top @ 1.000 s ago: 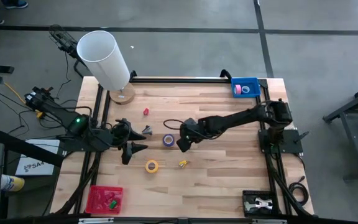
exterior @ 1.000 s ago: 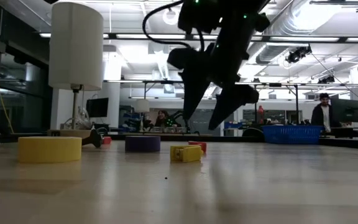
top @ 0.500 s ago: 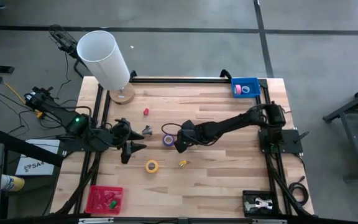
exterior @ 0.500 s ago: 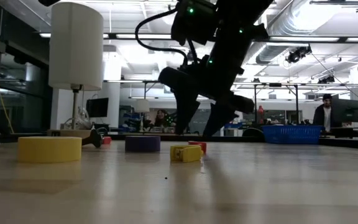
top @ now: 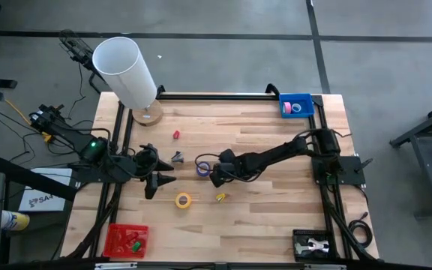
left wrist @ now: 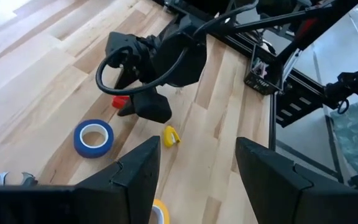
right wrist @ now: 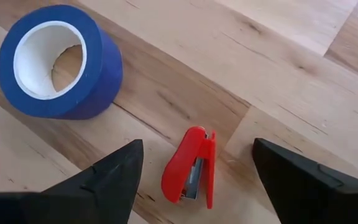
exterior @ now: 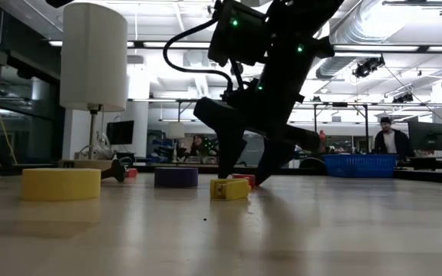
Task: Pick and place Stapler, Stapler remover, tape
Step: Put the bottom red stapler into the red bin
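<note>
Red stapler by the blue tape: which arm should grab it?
Right. The right gripper is open and low over the table, with the red stapler lying between its fingers, beside the blue tape. The left gripper waits near the table's left edge, farther off.

My right gripper (right wrist: 194,177) straddles the red stapler (right wrist: 190,166), fingers wide, bare wood either side. Blue tape (right wrist: 51,59) crowds one flank, near.
</note>
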